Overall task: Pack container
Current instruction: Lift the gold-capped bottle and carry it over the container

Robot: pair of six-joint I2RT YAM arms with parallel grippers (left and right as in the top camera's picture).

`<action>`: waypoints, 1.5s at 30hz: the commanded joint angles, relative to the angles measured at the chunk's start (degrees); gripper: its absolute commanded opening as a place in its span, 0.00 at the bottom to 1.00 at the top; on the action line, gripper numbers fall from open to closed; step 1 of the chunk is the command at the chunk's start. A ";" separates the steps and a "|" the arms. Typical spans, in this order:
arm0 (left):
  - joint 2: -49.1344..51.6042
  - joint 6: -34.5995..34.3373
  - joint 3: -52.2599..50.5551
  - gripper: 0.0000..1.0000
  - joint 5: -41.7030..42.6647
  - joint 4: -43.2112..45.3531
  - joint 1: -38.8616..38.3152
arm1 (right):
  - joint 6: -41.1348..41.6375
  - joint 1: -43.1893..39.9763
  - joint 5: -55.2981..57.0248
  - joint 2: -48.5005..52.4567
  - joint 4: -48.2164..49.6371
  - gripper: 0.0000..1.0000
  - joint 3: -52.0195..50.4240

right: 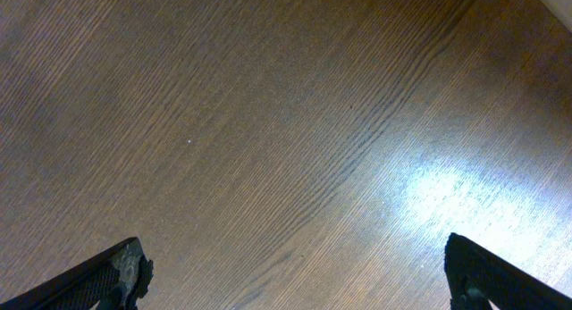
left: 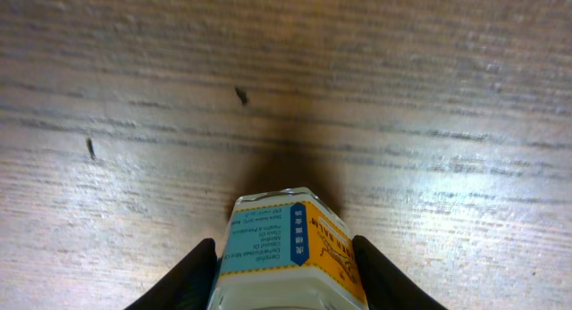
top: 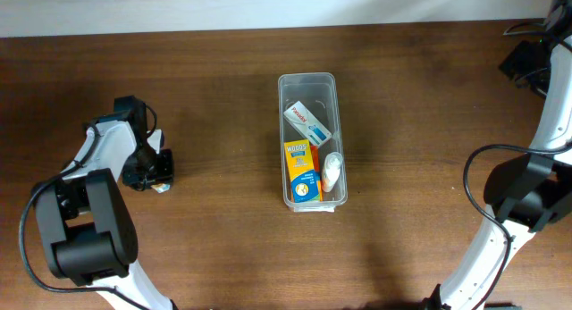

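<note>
Tabletop of dark brown wood [top: 214, 96] fills the overhead view, with a pale strip running along its far edge. The long, narrow container of clear plastic with rounded corners [top: 307, 88] stands at the middle of the table. Its long sides run away from the robot, and open wood lies on all four sides of it. Inside, a white carton with blue and red print [top: 307, 122] lies tilted toward the far half. An orange and yellow carton [top: 303, 170] lies in the near half against the left wall, and a small white bottle [top: 332, 170] lies just beside it along the right wall. The left gripper [top: 152, 171] sits low over the table, well to the left of the container. The right arm [top: 500, 230] rises at the right edge, also well apart from the container.

In the left wrist view, two black fingers [left: 192, 274] press against either side of a small white jar with a blue and orange label [left: 286, 256], clenched on it. Beyond the jar is open wood grain with a few dark specks. Whether the jar's base touches the table cannot be told.

In the right wrist view, the right gripper [right: 295, 265] is spread wide. Its black fingertips [right: 121, 274] sit at the lower corners, with only bare wood and a bright patch of glare between and beyond them.
</note>
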 commanded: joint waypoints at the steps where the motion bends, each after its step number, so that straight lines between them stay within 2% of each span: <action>1: 0.46 0.22 -0.09 0.36 -0.11 -0.81 0.09 | 0.26 0.07 1.11 -0.24 0.02 0.98 0.02; 13: 0.46 0.00 4.20 0.36 2.99 -2.60 0.07 | 0.26 0.07 1.11 -0.24 0.02 0.99 0.02; 22: 0.44 0.00 12.76 0.36 4.79 -7.63 -2.05 | 0.26 0.07 1.11 -0.24 0.02 0.98 0.02; 37: 0.46 -4.35 33.09 0.36 5.42 -9.05 -16.48 | 0.26 0.07 1.11 -0.24 0.02 0.98 0.02; 45: 0.44 -7.54 38.07 0.36 6.01 -5.16 -25.38 | 0.26 0.07 1.11 -0.24 0.02 0.98 0.02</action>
